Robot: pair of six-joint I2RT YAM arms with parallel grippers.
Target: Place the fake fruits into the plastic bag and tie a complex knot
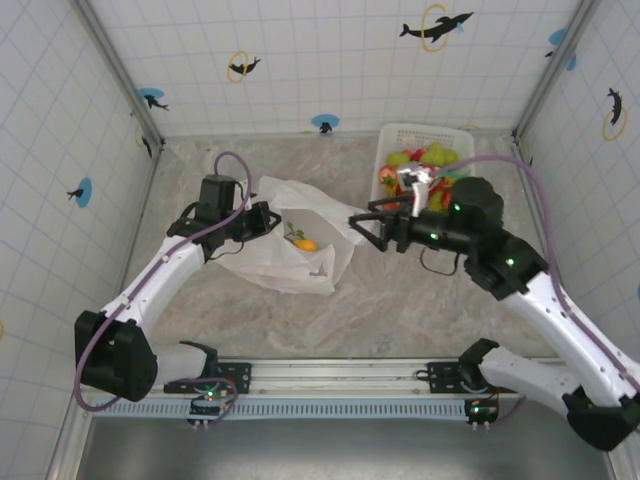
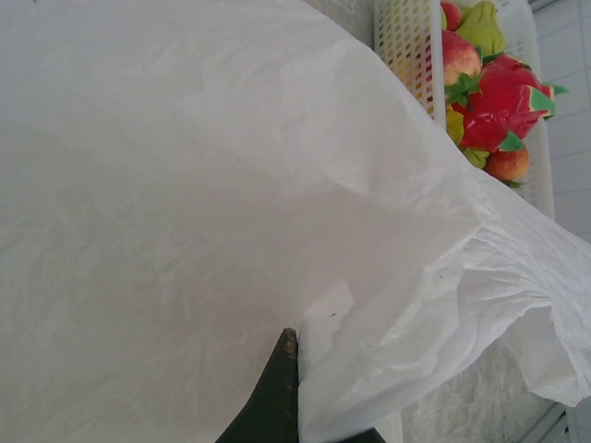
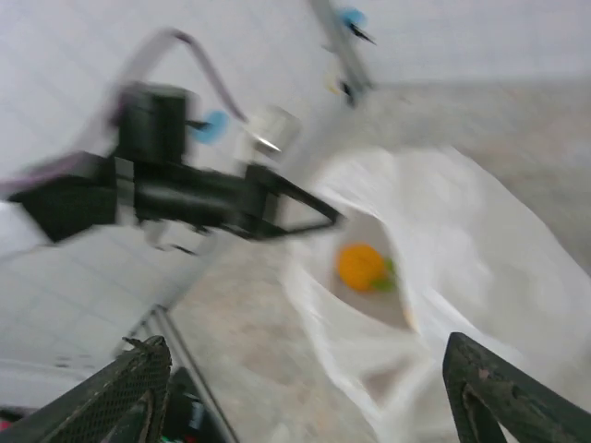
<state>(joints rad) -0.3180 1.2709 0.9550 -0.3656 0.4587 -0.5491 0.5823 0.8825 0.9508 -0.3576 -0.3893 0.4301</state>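
The white plastic bag [image 1: 300, 240] lies open on the table's middle, its mouth facing right. My left gripper [image 1: 262, 218] is shut on the bag's upper rim and holds it up; in the left wrist view the bag [image 2: 185, 212] folds over the gripper [image 2: 297, 353]. One orange [image 1: 306, 244] with a green leaf lies inside the bag [image 3: 480, 277], and it is seen blurred as the orange [image 3: 362, 266] in the right wrist view. My right gripper [image 1: 365, 225] hovers open and empty just right of the bag mouth, its gripper [image 3: 305, 397] jaws spread wide.
A white lattice basket [image 1: 392, 140] at the back right holds several fruits: a dragon fruit [image 2: 499, 101], a peach-coloured fruit [image 2: 508, 164] and green ones [image 1: 436, 155]. White tiled walls close in the table. A metal rail [image 1: 330, 375] runs along the near edge.
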